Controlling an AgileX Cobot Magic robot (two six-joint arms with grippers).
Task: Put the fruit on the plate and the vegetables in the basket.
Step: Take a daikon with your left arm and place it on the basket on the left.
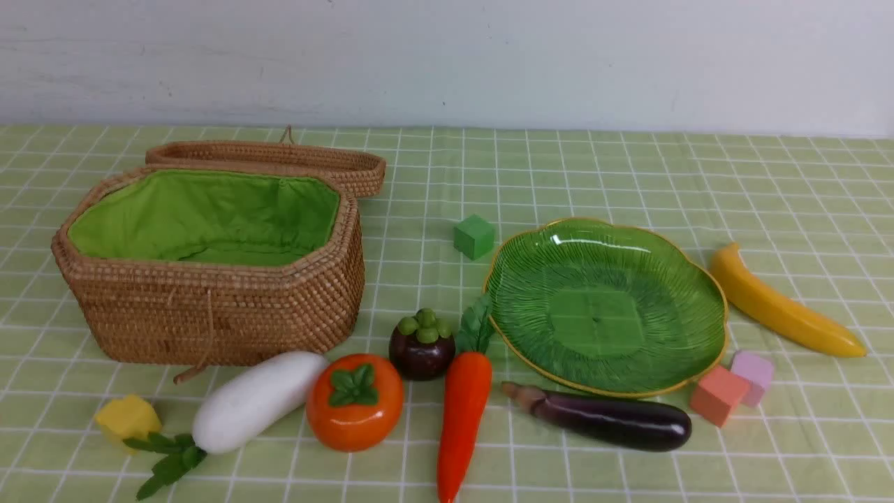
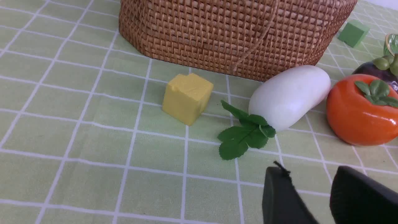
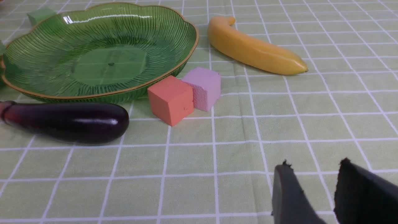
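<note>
We see soft, fairly even light, with only faint shadows on the worktop [image 1: 803, 447]. A white streak of glare lies on the far inner wall of the plate [image 1: 517, 279], and small highlights shine on the persimmon [image 1: 355, 419] and eggplant [image 1: 614, 423]. The front view looks a little soft and grainy to us. In both wrist views, we find the gripper fingertips [image 2: 276, 180] dark and blurred, while the cloth weave reads more crisply.

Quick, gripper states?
Left gripper: open, holding nothing.
Right gripper: open, holding nothing.
</note>
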